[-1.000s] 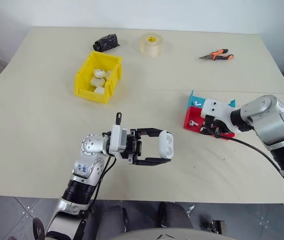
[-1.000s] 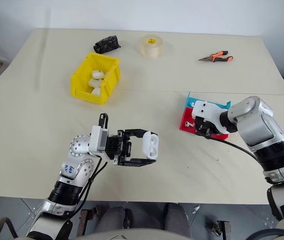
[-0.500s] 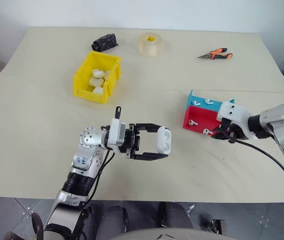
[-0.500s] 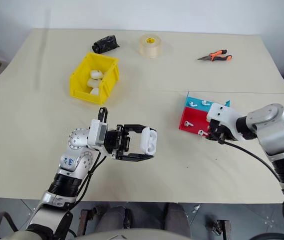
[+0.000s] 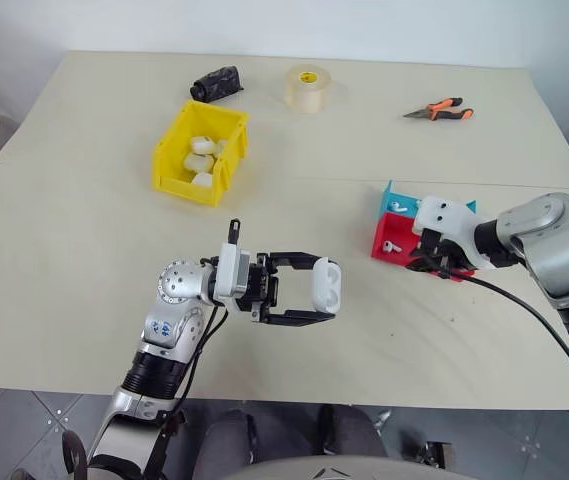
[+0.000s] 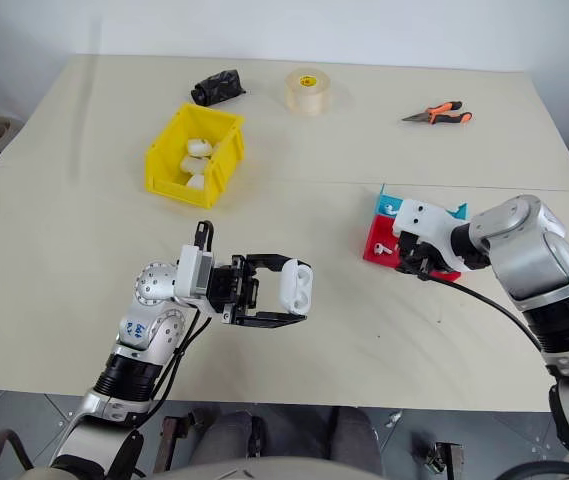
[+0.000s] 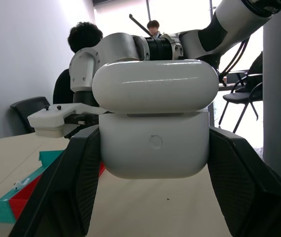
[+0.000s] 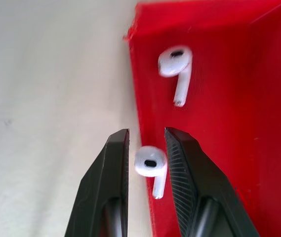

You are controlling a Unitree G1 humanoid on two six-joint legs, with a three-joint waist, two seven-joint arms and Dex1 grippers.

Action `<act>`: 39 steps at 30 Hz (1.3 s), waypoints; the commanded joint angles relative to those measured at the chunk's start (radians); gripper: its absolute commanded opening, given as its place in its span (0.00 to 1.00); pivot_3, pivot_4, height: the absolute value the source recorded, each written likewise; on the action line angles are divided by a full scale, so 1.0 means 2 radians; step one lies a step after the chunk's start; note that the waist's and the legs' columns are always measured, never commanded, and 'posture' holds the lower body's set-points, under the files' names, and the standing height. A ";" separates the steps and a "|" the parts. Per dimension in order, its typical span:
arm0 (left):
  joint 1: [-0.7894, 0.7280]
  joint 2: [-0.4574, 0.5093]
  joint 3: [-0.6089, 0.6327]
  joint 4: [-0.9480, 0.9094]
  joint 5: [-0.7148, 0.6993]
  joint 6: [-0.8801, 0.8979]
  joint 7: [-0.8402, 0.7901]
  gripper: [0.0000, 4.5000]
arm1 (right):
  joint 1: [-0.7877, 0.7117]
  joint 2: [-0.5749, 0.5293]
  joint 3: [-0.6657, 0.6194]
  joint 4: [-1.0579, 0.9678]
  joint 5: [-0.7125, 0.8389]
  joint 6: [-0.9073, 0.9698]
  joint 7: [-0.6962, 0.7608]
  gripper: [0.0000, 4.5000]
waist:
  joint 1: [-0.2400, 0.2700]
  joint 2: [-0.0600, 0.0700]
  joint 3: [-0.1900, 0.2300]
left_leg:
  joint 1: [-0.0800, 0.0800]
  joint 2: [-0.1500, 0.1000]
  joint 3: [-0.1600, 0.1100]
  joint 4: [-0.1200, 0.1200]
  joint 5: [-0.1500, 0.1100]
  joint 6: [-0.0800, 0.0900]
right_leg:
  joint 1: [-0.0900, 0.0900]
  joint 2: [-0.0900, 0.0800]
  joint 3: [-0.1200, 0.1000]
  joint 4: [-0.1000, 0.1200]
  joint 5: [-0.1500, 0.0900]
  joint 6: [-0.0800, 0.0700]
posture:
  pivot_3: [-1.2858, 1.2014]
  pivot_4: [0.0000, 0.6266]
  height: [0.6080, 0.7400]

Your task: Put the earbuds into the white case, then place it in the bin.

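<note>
The right gripper point(image 8: 145, 168) pinched an earbud point(image 8: 150, 165) at the red tray's point(image 8: 219, 98) lip; so slight a hold risked slipping. A second bud point(image 8: 176, 66) lay inside. The left gripper point(image 5: 314, 298) clasped the case point(image 5: 326, 289), seemingly ajar. The bin point(image 5: 172, 160) held several cases.

Beige table point(image 5: 84, 250), my view.
On it: yellow bin point(image 5: 176, 172), tape roll point(image 5: 307, 88), pliers point(image 5: 440, 109), black bundle point(image 5: 215, 83), red tray point(image 5: 388, 247), blue tray point(image 5: 392, 197).
</note>
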 commanded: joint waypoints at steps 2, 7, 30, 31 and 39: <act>0.001 0.002 0.003 -0.019 -0.003 -0.006 0.004 0.62 | -0.014 -0.011 0.003 0.003 -0.012 -0.009 0.005 0.25 | 0.000 0.000 0.000 | 0.000 0.000 0.000 0.000 0.000 0.000 | 0.000 0.000 0.000 0.000 0.000 0.000 | 0.52 0.24 1.00; 0.004 0.002 0.002 -0.020 -0.001 -0.007 0.007 0.62 | -0.014 -0.013 0.009 0.012 -0.022 -0.016 0.009 0.25 | 0.000 0.000 0.000 | 0.000 0.000 0.000 0.000 0.000 0.000 | 0.000 0.000 0.000 0.000 0.000 0.000 | 0.52 0.24 1.00; 0.005 0.003 0.001 -0.023 -0.003 -0.005 0.010 0.62 | -0.019 -0.005 -0.012 0.036 -0.024 -0.027 0.025 0.62 | 0.000 0.000 0.000 | 0.000 0.000 0.000 0.000 0.000 0.000 | 0.000 0.000 0.000 0.000 0.000 0.000 | 0.52 0.24 1.00; 0.005 0.003 0.001 -0.024 -0.002 -0.004 0.011 0.62 | -0.021 -0.006 -0.014 0.034 -0.021 -0.019 0.027 0.68 | 0.000 0.000 0.000 | 0.000 0.000 0.000 0.000 0.000 0.000 | 0.000 0.000 0.000 0.000 0.000 0.000 | 0.52 0.24 1.00; 0.005 0.004 0.000 -0.024 -0.003 -0.004 0.011 0.62 | -0.009 -0.030 -0.009 0.029 -0.032 -0.001 0.019 0.68 | 0.001 0.000 0.000 | 0.000 0.000 0.000 0.000 0.000 0.000 | 0.000 0.000 0.000 0.000 0.000 0.000 | 0.52 0.24 1.00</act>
